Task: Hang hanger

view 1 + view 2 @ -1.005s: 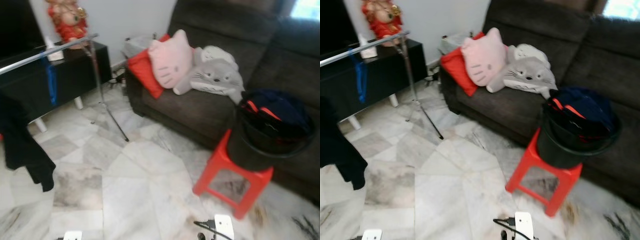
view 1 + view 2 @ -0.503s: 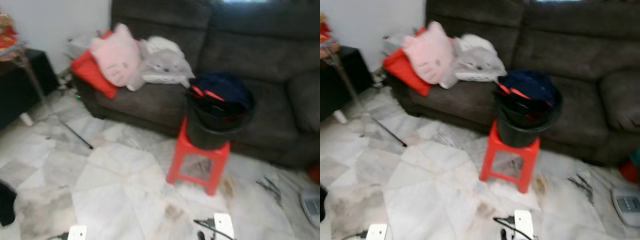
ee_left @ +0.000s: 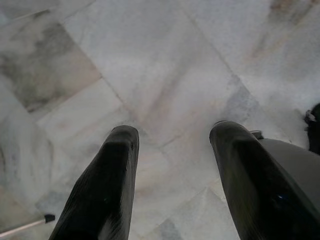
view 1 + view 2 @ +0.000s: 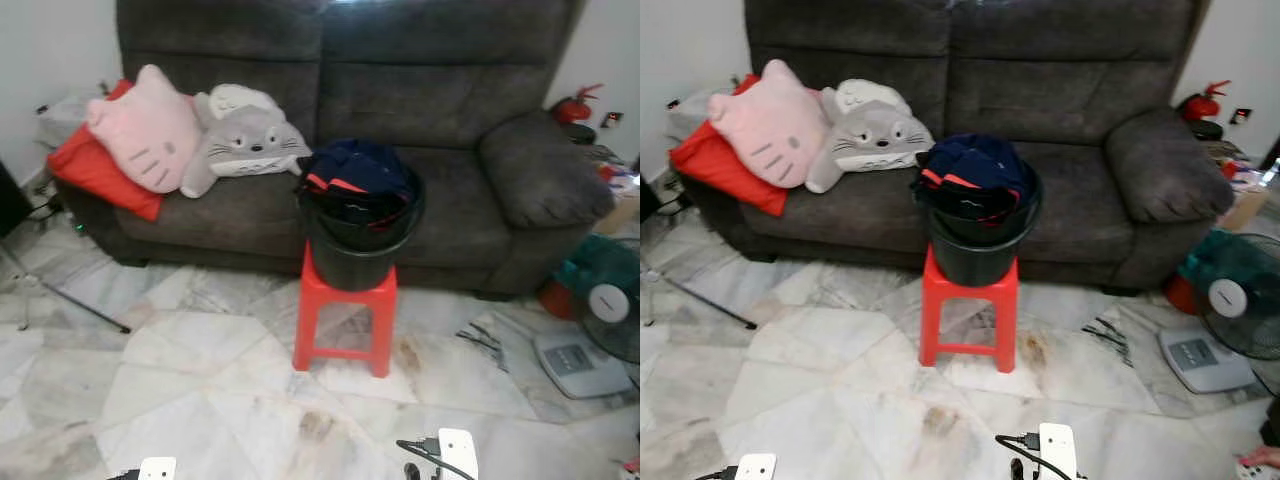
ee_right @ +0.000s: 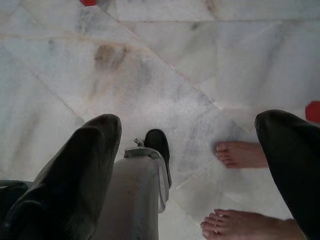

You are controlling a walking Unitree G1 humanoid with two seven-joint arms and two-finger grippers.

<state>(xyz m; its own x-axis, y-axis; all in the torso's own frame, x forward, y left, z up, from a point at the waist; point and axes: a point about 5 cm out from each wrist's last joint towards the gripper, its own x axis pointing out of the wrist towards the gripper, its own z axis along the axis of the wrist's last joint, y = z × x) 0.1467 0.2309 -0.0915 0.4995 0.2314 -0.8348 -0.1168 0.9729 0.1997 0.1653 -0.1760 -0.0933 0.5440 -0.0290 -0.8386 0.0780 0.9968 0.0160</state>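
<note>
A black bucket [image 4: 358, 255] stuffed with dark blue and red clothes [image 4: 355, 175] stands on a red plastic stool [image 4: 345, 320] in front of the grey sofa [image 4: 450, 90]. I cannot make out a hanger. One thin leg of the clothes rack [image 4: 70, 303] lies along the floor at the far left. My left gripper [image 3: 175, 131] hangs over bare marble floor, open, with nothing between its fingers. My right gripper [image 5: 190, 120] also hangs low and open, with my own leg and foot below it.
A pink cat cushion [image 4: 145, 130], a grey plush [image 4: 245, 140] and a red cushion [image 4: 95, 175] lie on the sofa's left end. A fan [image 4: 605, 300] and a bathroom scale [image 4: 580, 362] sit on the floor at right. A person's bare feet [image 5: 240, 154] stand close by my right side.
The view has swung to the right: the rack bar, the black garment and the dark cabinet have slid out at left, and the sofa with the bucket on the stool now sits in the middle.
</note>
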